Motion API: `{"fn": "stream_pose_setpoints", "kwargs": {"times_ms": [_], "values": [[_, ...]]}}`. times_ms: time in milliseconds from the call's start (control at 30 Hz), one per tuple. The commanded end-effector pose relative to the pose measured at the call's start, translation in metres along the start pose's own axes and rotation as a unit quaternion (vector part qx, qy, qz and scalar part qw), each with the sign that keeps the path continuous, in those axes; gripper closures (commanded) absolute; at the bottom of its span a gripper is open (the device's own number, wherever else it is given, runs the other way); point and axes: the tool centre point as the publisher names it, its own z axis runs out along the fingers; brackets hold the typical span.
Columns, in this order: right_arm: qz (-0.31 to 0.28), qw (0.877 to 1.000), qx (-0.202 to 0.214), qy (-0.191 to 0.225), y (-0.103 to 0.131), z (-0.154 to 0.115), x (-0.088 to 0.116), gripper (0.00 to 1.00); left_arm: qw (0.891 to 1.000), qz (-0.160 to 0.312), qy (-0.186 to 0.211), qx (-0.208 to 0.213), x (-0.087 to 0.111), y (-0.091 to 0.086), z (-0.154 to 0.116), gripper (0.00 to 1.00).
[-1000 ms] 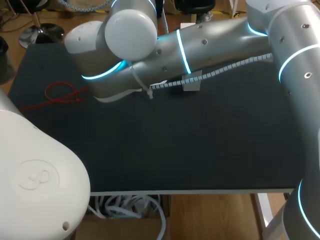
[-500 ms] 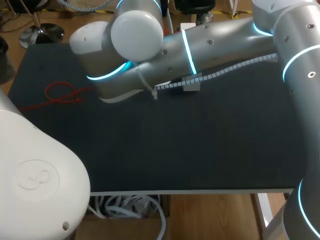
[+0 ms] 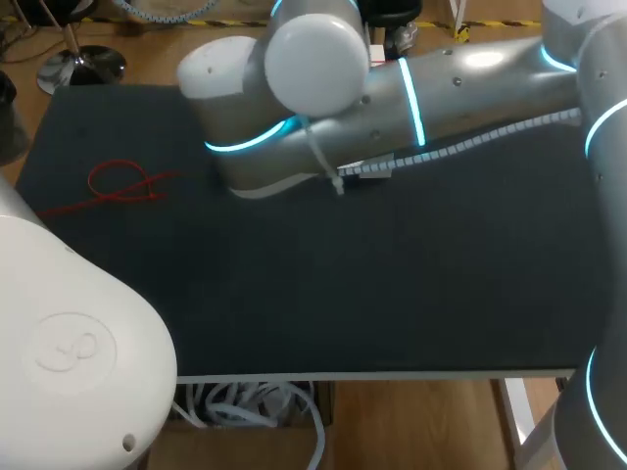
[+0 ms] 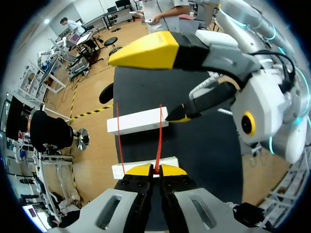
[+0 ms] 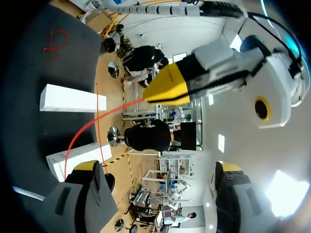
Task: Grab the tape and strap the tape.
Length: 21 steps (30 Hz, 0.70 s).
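Observation:
A thin red strap (image 4: 160, 133) runs from my left gripper (image 4: 155, 169), which is shut on its end. In the right wrist view the same strap (image 5: 97, 119) curves from the left gripper (image 5: 166, 87) down past one yellow finger (image 5: 87, 166) of my right gripper (image 5: 156, 167). The right gripper (image 4: 143, 87) stands wide open, its lower fingertip (image 4: 171, 116) close beside the strap and nothing held. In the head view the right arm (image 3: 392, 108) reaches across the far side of the table and hides both grippers.
Another red strap (image 3: 120, 184), looped, lies on the black table (image 3: 372, 284) at the far left. Two white blocks (image 4: 138, 120) (image 4: 142, 165) lie on the table under the held strap. My left arm's white body (image 3: 69, 343) fills the near left corner.
My right gripper has opened wide and let go of the strap. The right arm has drawn back to the right. The left gripper stays shut on the strap.

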Motion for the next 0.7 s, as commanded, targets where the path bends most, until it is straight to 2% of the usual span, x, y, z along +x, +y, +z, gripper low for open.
{"fn": "stream_pose_setpoints", "kwargs": {"times_ms": [33,167,267,333,467,567,633,700], "values": [[-0.002,0.999,-0.034,0.004,-0.022,-0.002,-0.001,0.00,1.000,-0.001,0.001,-0.002,0.000,-0.001,-0.001,1.00],[-0.004,0.999,-0.038,0.006,-0.037,-0.001,-0.001,0.00,1.000,-0.001,0.001,-0.002,0.000,-0.001,-0.001,1.00],[-0.005,0.999,-0.041,0.010,-0.045,0.000,0.000,0.00,1.000,-0.004,-0.020,0.005,0.002,-0.003,-0.002,1.00],[-0.008,0.999,-0.045,0.012,-0.050,0.001,0.000,0.00,0.999,-0.014,-0.028,0.002,0.007,0.002,-0.005,1.00],[-0.012,0.998,-0.052,0.016,-0.055,0.004,0.001,0.00,0.999,-0.039,-0.025,-0.029,0.026,0.019,-0.011,1.00],[-0.015,0.998,-0.058,0.021,-0.053,0.009,0.004,0.00,0.996,-0.081,-0.024,-0.039,0.048,0.036,-0.014,1.00],[-0.015,0.998,-0.064,0.026,-0.048,0.011,0.005,0.00,0.990,-0.128,-0.052,-0.030,0.064,0.052,-0.020,1.00],[-0.017,0.997,-0.072,0.026,-0.039,0.011,0.004,0.00,0.982,-0.170,-0.068,-0.043,0.077,0.071,-0.030,1.00]]}}
